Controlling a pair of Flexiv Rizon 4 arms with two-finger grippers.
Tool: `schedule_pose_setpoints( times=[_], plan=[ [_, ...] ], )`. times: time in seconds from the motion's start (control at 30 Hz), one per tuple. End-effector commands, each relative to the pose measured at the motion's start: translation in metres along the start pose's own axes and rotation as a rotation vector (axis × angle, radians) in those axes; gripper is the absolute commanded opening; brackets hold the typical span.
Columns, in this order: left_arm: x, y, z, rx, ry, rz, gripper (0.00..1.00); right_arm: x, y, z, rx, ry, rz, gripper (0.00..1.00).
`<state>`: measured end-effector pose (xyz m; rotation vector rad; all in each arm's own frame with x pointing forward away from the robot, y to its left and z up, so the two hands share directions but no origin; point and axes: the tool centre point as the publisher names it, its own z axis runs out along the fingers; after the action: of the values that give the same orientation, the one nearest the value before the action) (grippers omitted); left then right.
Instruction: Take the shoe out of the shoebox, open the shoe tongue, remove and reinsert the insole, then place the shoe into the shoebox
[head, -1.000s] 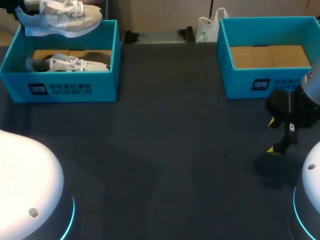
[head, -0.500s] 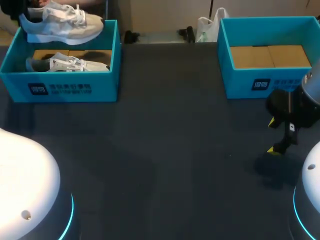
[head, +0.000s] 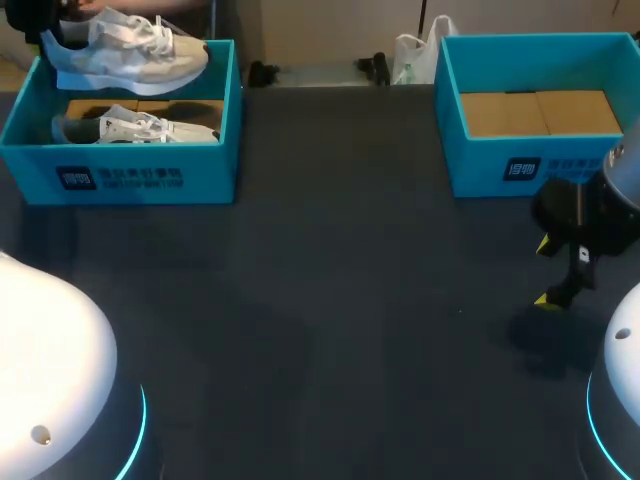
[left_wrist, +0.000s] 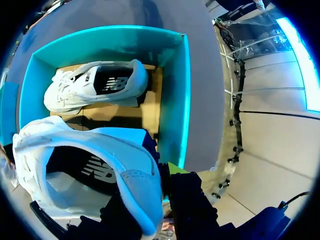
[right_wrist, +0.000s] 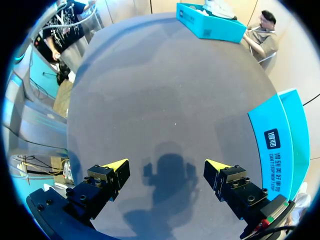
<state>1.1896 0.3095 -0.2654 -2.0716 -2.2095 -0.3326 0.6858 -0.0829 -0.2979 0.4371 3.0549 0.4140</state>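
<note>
A white and beige shoe (head: 130, 50) hangs above the left teal shoebox (head: 140, 175) at the table's far left. My left gripper (head: 30, 18) is shut on its heel. In the left wrist view the held shoe (left_wrist: 85, 150) fills the space ahead of the gripper (left_wrist: 162, 195), whose dark fingers pinch the heel collar. A second white shoe (left_wrist: 95, 87) stands upright on the cardboard floor of the box (left_wrist: 182, 100), also seen as the lower shoe (head: 135, 127) in the head view. My right gripper (head: 544, 272) hovers open and empty over the table's right side.
A second teal shoebox (head: 520, 165) stands at the far right with only its cardboard floor showing. It is just beside my right gripper (right_wrist: 166, 169), as the teal wall (right_wrist: 280, 145) shows. A dark tabletop (head: 330, 300) spreads between the two boxes.
The held shoe has settled slightly lower and more level above the left box. The right arm has stayed where it was.
</note>
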Motion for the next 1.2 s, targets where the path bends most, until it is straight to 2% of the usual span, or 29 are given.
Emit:
schedule_pose_setpoints(
  times=[0.03,0.3,0.67,0.9,1.2],
  plan=[
    [-0.003,0.002,0.012,0.003,0.008,0.001,0.00,0.001,0.000,0.000,0.002,-0.002,0.000,1.00],
    [-0.003,0.002,0.021,0.016,0.018,0.000,0.00,0.001,0.000,0.000,0.002,-0.002,0.000,1.00],
    [0.000,0.017,0.019,0.004,0.013,-0.021,0.00,0.001,0.000,0.000,0.002,-0.002,0.000,1.00],
    [-0.005,0.023,0.026,-0.010,0.028,-0.017,0.00,0.001,0.000,0.000,0.002,-0.002,0.000,1.00],
    [-0.006,0.018,0.037,-0.011,0.019,0.013,0.00,0.001,0.000,0.000,0.002,-0.002,0.000,1.00]
  ],
)
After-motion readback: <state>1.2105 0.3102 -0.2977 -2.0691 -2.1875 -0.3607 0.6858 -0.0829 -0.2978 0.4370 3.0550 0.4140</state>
